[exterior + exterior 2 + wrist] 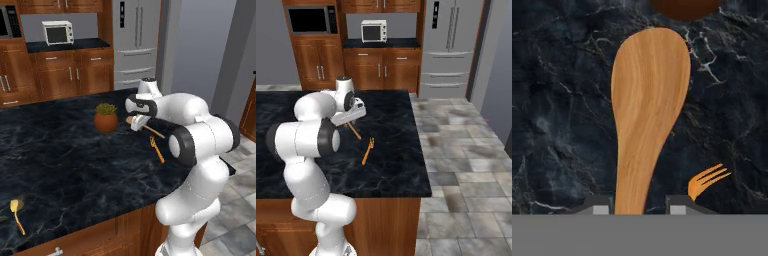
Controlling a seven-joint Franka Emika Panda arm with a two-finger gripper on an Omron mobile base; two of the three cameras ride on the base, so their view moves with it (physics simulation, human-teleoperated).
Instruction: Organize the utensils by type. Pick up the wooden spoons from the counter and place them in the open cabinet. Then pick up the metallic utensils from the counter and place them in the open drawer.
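Spoon (649,115) sat between the fingers (601,205), open around its handle, not gripping it; it lay on the dark marble surface (60,160). Orange fork (367,151) lay just beside it. Potted plant (106,118) stood beyond the spoon. Yellow spoon (16,212) lay well apart near the front edge.
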